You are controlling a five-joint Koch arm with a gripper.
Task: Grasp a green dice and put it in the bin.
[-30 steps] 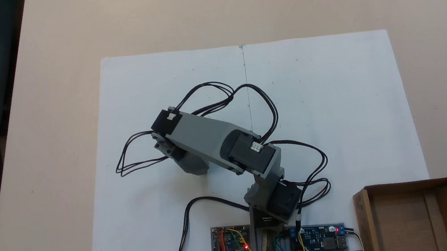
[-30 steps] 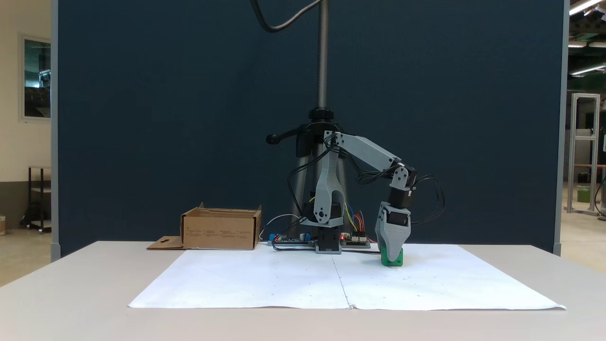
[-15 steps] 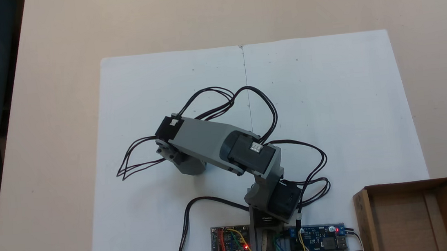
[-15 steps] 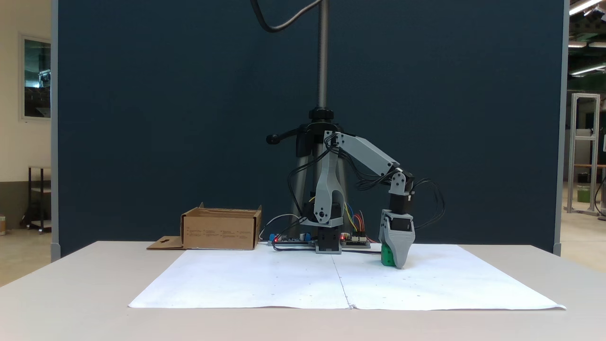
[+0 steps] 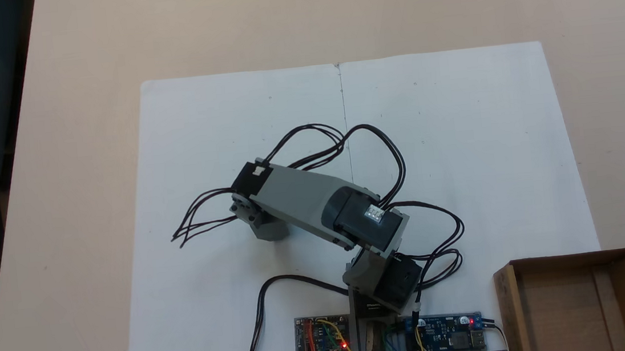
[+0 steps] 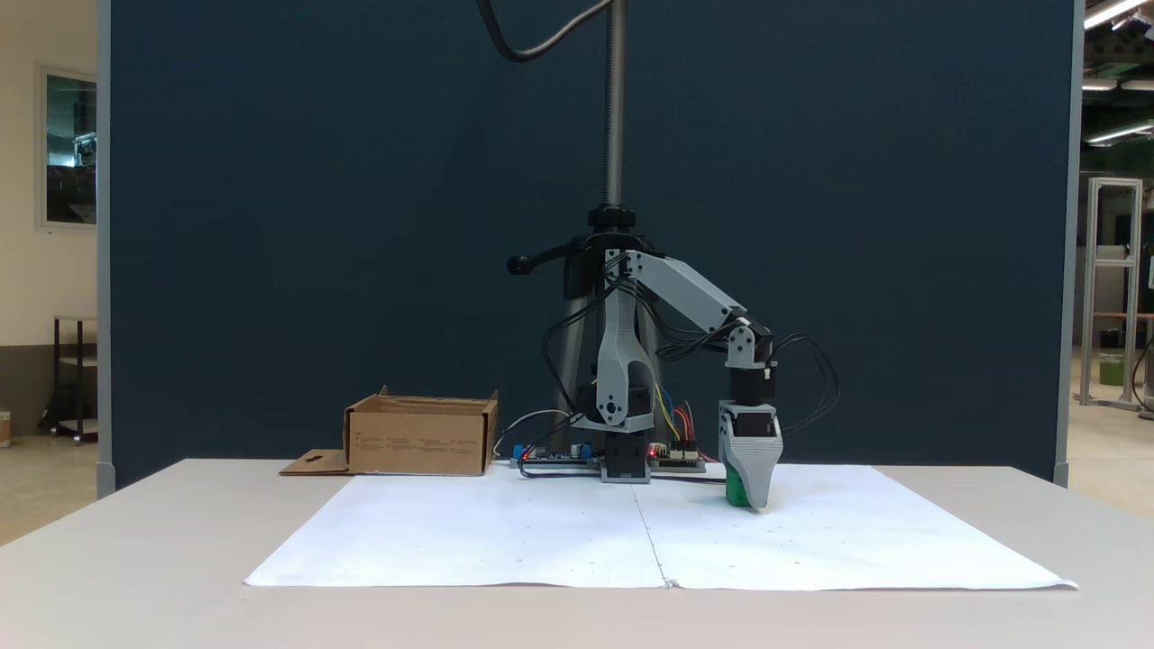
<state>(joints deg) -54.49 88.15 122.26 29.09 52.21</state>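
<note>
The green dice rests on the white paper, right of the arm's base in a fixed view. Just a green sliver shows at the left edge of the grey gripper. The gripper points down at a slant over the dice with its tip at the paper. Its jaws lie one behind the other, so their gap is hidden. From above, the forearm covers the dice and the jaws. The bin, a brown cardboard box, stands at the lower right corner; from the side the bin is far left of the gripper.
A white paper sheet covers the table's middle. Circuit boards with lit red lights and wires sit beside the arm's base. Black cables loop out from the arm. A tripod pole rises behind the base.
The gripper has turned slightly over the dice, and less green shows than before. The elbow has shifted slightly toward the base. The dice has stayed in place.
</note>
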